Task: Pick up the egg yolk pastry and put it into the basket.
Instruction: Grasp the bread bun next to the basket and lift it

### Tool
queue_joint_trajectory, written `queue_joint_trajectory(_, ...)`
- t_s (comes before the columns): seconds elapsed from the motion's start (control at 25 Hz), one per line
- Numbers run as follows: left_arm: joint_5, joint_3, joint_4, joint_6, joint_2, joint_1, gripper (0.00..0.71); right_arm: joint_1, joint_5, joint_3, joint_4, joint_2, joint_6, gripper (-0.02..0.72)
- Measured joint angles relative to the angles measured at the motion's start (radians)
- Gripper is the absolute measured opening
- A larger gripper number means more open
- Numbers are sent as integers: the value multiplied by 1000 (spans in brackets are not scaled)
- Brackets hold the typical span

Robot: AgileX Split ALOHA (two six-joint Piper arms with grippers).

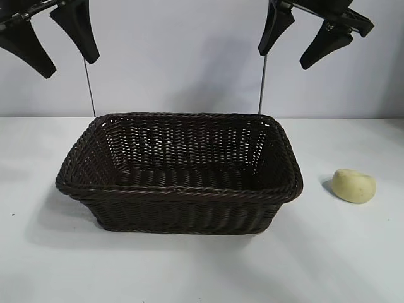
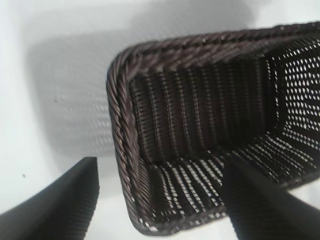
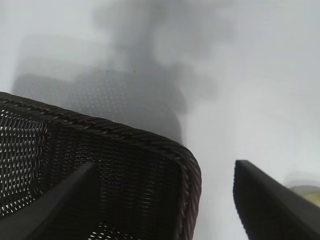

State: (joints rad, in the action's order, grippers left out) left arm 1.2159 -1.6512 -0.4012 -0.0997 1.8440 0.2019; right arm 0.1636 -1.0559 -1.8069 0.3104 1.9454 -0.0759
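Observation:
The egg yolk pastry (image 1: pixel 354 185), a small pale yellow lump, lies on the white table to the right of the basket. A sliver of it shows at the edge of the right wrist view (image 3: pixel 309 192). The dark brown wicker basket (image 1: pixel 180 191) stands mid-table and holds nothing; it also shows in the left wrist view (image 2: pixel 120 130) and the right wrist view (image 3: pixel 150 142). My left gripper (image 1: pixel 71 62) hangs open high above the basket's left end. My right gripper (image 1: pixel 284 58) hangs open high above the basket's right end, up and to the left of the pastry.
The white table (image 1: pixel 353 252) runs wide around the basket, with a plain wall behind. Two thin rods (image 1: pixel 91 88) rise behind the basket.

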Motion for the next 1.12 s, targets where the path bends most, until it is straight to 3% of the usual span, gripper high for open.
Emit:
queue_joint_trajectory(0.2,-127,80,-121,-4,-33,0,508,0,0,0,0,0,0,538)
queue_joint_trajectory(0.48,-225,174,-197,-7,-34,0,508,0,0,0,0,0,0,538)
queue_joint_trajectory(1.12,-273,178,-211,-7,-34,0,508,0,-55,0,-5,0,0,538)
